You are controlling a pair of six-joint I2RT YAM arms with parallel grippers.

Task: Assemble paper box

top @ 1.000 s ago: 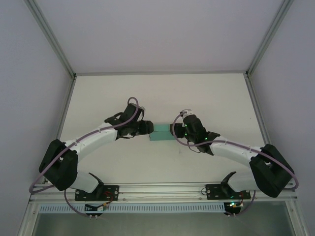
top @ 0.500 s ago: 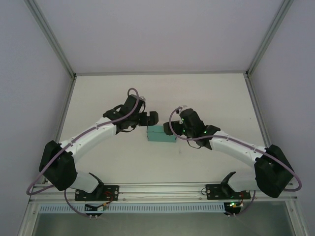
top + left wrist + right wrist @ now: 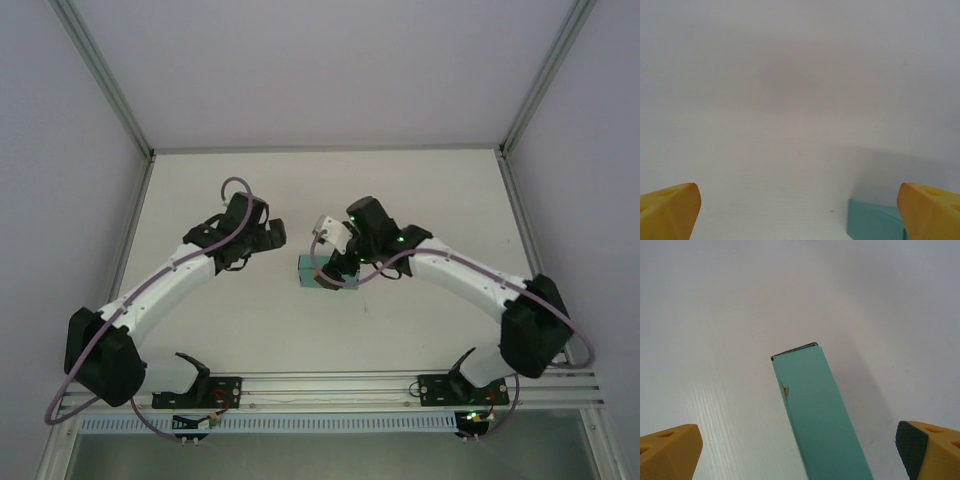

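The paper box (image 3: 307, 269) is a small closed teal rectangular box lying on the white table, free of both grippers. My right gripper (image 3: 329, 272) hovers over its right part, open. In the right wrist view the box (image 3: 821, 415) runs lengthwise between the wide-apart yellow fingertips (image 3: 668, 452), touching neither, with a small tear on its left edge. My left gripper (image 3: 274, 236) stands open to the left of the box, apart from it. Only a corner of the box (image 3: 874, 222) is seen in the left wrist view, beside the right fingertip (image 3: 931, 210).
The white table (image 3: 420, 190) is bounded by grey walls and metal frame posts (image 3: 100, 70). Both arm bases (image 3: 210, 390) sit on the rail at the near edge.
Both grippers opened and let go of the box's ends. The left arm drew back to the left. The right arm swung in over the box, which now lies alone on the table.
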